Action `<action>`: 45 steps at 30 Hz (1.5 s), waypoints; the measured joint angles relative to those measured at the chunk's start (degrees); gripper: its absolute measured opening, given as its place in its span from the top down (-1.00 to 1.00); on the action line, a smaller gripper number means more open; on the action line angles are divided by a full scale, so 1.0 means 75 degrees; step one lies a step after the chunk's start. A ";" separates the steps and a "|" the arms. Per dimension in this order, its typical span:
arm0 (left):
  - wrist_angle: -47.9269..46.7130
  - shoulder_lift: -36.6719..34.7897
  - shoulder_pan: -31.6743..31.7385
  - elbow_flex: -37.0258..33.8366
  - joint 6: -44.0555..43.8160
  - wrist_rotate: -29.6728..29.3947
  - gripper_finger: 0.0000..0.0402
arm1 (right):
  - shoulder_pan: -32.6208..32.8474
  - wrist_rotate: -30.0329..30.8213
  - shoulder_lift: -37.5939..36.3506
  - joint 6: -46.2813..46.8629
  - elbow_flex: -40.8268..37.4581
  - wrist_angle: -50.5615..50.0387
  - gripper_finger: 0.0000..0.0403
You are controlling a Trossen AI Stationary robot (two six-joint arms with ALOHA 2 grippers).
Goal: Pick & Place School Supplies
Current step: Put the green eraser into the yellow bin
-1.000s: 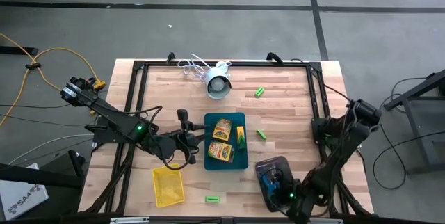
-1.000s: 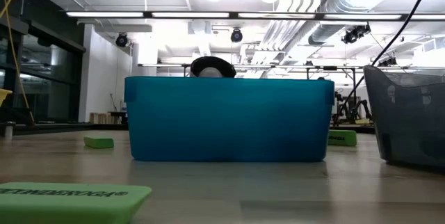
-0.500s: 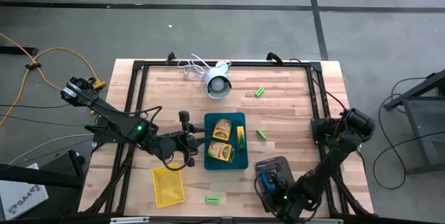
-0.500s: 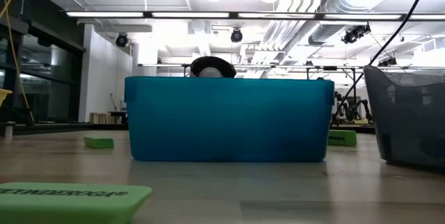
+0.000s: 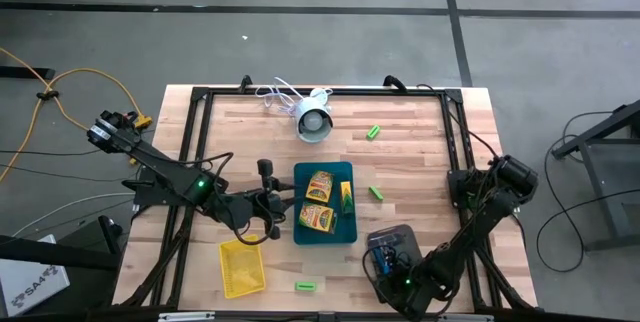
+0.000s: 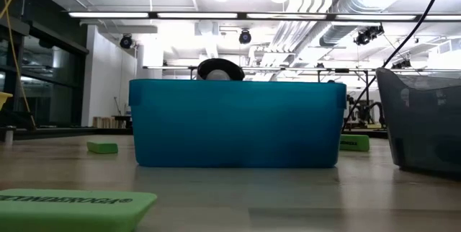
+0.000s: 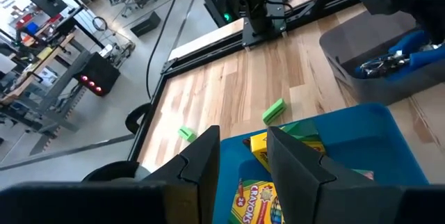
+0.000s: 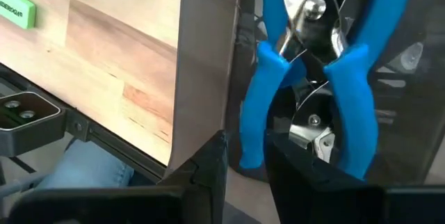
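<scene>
Two arms work at a wooden table [image 5: 410,162] seen from above. At the near right, the right gripper [image 5: 392,262] hangs over the dark grey tray [image 5: 385,234], where the blue-handled tools [image 8: 306,78] lie. Its wrist view shows its two dark fingers [image 8: 208,165] a little apart, with one blue handle running down between them. Whether the pads are touching that handle cannot be told from this angle.

The left gripper [image 7: 240,158] waits beside the teal tray [image 5: 345,170] at mid-table, its jaws apart and holding nothing. That tray holds two yellow-orange crayon boxes [image 5: 318,202] and a yellow-and-green box along its right side. Green blocks [image 5: 376,192] lie loose on the wood: one just right of the teal tray, one [image 5: 374,132] toward the far edge, one [image 5: 306,286] by the near edge. A yellow tray [image 5: 242,267] sits near left. A white round device [image 5: 314,122] with a cable sits at the far side.

Risks from here, as a judgement:
- The handle sits between the right fingers, so if that arm lifts, a tool may catch, ride up and fall outside the grey tray.
- The metal parts of the tools look tangled together, so dragging one could pull the other with it.
- The right gripper is close to the tray wall; a sideways pull could shove or tip the tray.
</scene>
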 joint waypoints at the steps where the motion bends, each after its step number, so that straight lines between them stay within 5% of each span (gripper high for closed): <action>1: 0.0000 0.0000 0.0000 0.0000 0.0049 0.0000 0.44 | 0.0000 -0.0024 0.0000 0.0000 0.0000 0.0004 0.58; 8: 0.0000 0.0000 0.0000 0.0000 0.0127 0.0007 0.44 | -0.0003 -0.0140 -0.0330 -0.0159 0.0000 0.0001 0.57; 25: -0.1055 0.0000 0.0000 0.0000 -0.0832 0.0840 0.44 | -0.0121 0.1223 -0.1966 -0.1072 0.0000 -0.0916 0.57; 34: -0.2133 -0.0004 0.0000 0.0000 -0.1889 0.0885 0.44 | -0.1069 0.1578 -0.2270 -0.2905 0.0000 -0.2168 0.57; 45: -0.2712 -0.0369 -0.0003 -0.0003 -0.2233 0.2268 0.44 | -0.2724 0.0791 -0.2282 -0.5085 0.0000 -0.3026 0.57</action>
